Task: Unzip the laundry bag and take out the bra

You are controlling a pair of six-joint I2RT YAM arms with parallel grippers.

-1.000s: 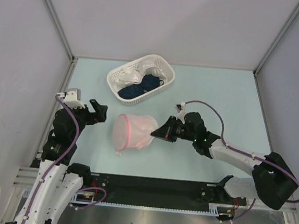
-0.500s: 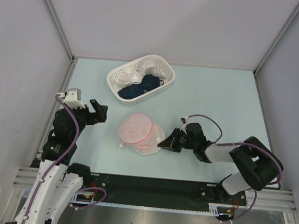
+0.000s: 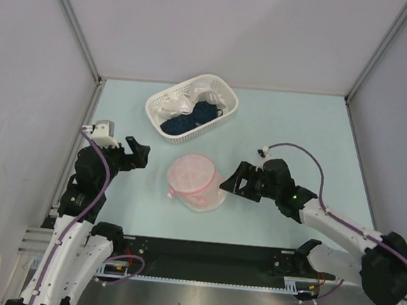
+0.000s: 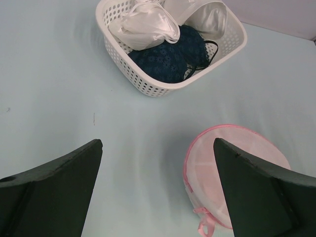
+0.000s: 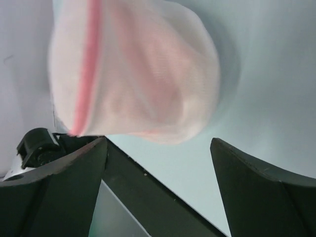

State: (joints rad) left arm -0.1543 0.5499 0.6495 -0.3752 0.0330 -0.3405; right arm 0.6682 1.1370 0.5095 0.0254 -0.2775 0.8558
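Laundry bag [image 5: 148, 74], blurred in right-wrist view

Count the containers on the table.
2. A white lattice plastic basket sits at the far centre; a round translucent white mesh pouch with pink zip edging lies just nearer than it, also central. None appears hidden.

The bag [image 5: 143, 69] is seen blurred, filling the upper left and middle of the view, with the pale blue worktop [image 5: 266, 74] behind it. A pink zip [image 5: 88, 64] is run down its left side, and a fainter pink is shown through the mesh. The gripper [image 5: 158, 143] is spread wide below the bag, and nothing is held between its dark fingers [image 5: 59, 192].
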